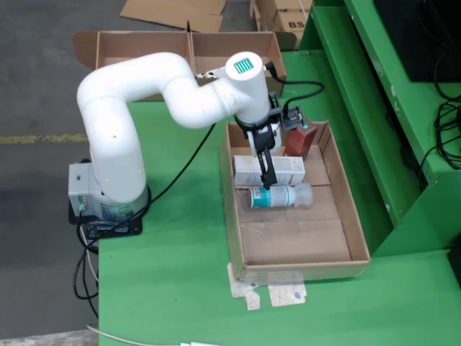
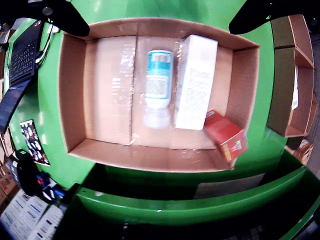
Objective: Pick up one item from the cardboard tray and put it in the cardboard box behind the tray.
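Above the cardboard tray (image 1: 358,238) on the green surface (image 1: 173,274), the white arm (image 1: 137,108) reaches in from the left of the fixed view, its black tool (image 1: 266,169) hanging over the white carton (image 1: 288,170) and just short of the bottle (image 1: 277,196). The tool holds nothing; its dark fingers (image 2: 60,17) show at the two top corners of the wrist view, set wide apart.

In the wrist view, three items lie together in the right half of the tray (image 2: 75,100). The bottle (image 2: 158,85), with a teal and white label, lies on its side at centre, directly between the spread fingers and below them. The white carton (image 2: 195,82) lies touching it on the right, and a red box (image 2: 226,136) leans tilted in the tray's lower right corner, against the wall. The left half of the tray floor is bare cardboard.

In the fixed view, the open cardboard box (image 1: 184,50), divided into two compartments, stands on the far side of the arm, at the surface's back edge. Black cables (image 1: 176,180) trail from the tool toward the arm's base.
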Controlling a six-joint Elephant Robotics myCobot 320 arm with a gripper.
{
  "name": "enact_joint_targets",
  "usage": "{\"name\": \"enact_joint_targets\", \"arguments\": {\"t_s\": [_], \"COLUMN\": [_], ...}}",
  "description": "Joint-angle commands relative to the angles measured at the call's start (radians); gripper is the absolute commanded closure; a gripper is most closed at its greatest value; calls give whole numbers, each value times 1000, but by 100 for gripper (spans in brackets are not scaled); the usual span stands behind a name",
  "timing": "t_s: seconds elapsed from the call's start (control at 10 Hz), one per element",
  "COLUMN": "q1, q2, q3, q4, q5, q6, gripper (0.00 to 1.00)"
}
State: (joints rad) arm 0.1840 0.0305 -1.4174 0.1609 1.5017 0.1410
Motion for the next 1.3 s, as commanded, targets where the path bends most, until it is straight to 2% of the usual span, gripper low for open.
{"name": "enact_joint_targets", "arguments": {"t_s": [0.0, 0.2, 0.4, 0.6, 1.2], "q1": [143, 218, 218, 324, 357], "q2": [74, 77, 77, 73, 13], "q3": [-15, -19, -19, -16, 40], "q4": [-8, -20, -20, -36, -40], "q5": [-44, -69, -69, -106, -119], "q6": [76, 123, 123, 194, 244], "gripper": [0, 0, 0, 0, 0]}}
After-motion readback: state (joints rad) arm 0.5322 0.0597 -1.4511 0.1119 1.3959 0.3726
